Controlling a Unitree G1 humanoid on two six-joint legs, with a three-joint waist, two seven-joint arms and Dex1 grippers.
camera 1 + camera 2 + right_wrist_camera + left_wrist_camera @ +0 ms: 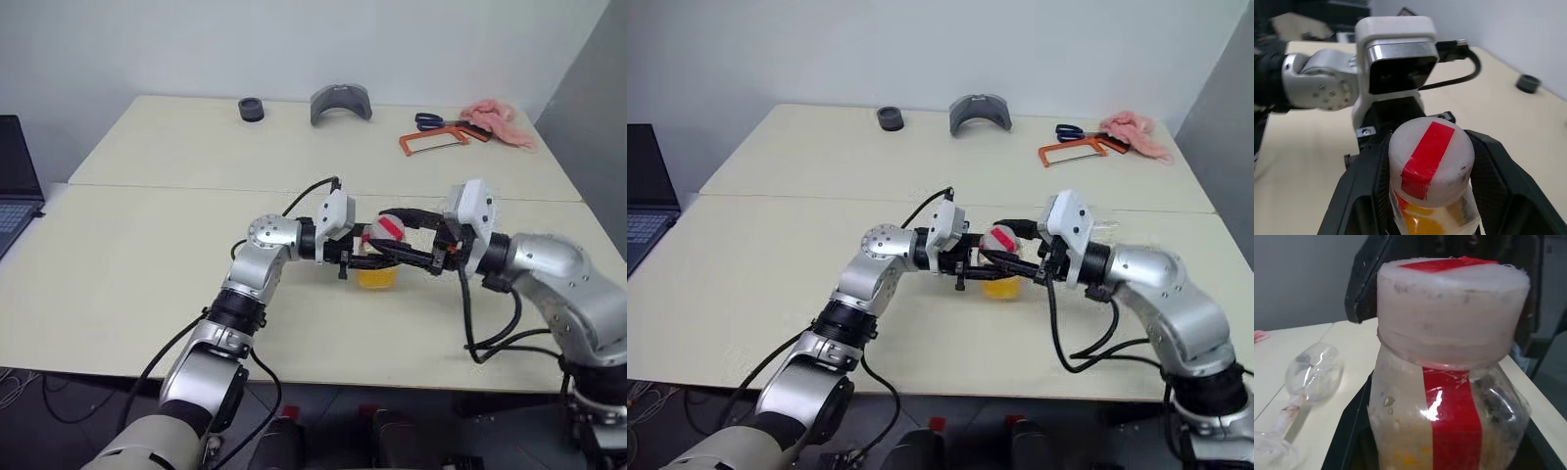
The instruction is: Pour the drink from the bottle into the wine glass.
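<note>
Both claws met at the bottle [378,257] above the middle of the bench [147,255]: the left claw [355,257] was clamped on its body, the right claw [1427,196] had its fingers around the capped neck, whether gripping I cannot tell. The drink [376,276] sat low inside. The wine glass [1310,377] lay tipped over on the bench beyond. Twisting the cap could spin the bottle loose, and a toppled glass could catch nothing.

wine glass [1308,382] foot cut off (blurred)
</note>
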